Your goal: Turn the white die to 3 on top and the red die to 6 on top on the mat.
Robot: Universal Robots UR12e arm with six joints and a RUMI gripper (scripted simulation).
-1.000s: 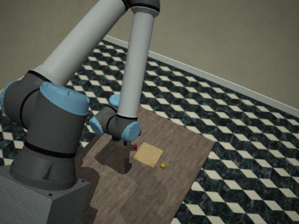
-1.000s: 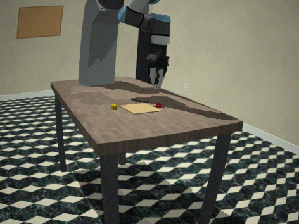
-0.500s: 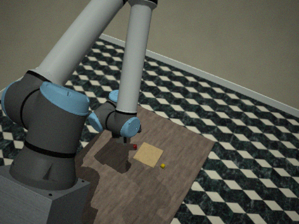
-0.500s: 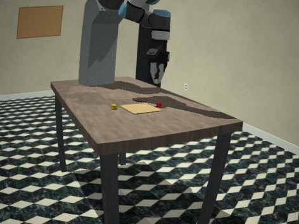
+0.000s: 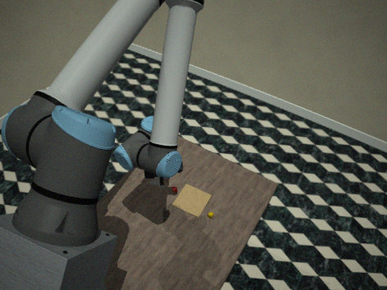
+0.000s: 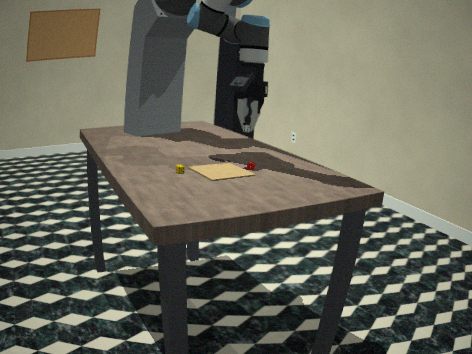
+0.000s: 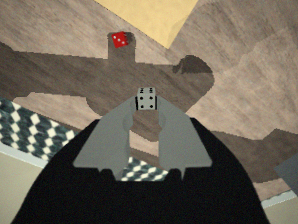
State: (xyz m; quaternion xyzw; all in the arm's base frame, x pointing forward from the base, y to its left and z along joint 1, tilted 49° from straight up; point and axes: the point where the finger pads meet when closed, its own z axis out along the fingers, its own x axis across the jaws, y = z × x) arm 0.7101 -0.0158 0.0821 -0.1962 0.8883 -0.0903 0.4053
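Note:
My gripper [image 7: 147, 97] is shut on the white die [image 7: 146, 98] and holds it well above the table; the face toward the wrist camera shows four pips. In the exterior view the gripper [image 6: 249, 125] hangs high over the table's far side. The red die [image 7: 119, 39] lies on the wood just beside the tan mat [image 7: 150, 17], off its edge; it also shows in the top view [image 5: 174, 189] and the exterior view [image 6: 251, 165]. The yellow die [image 5: 210, 214] [image 6: 180, 169] sits on the wood beside the mat's [image 5: 192, 199] other side, also off it.
The arm's base [image 5: 57, 246] stands at one end of the wooden table [image 6: 220, 185]. The arm's shadow falls across the wood near the red die. The table edges drop to a checkered floor.

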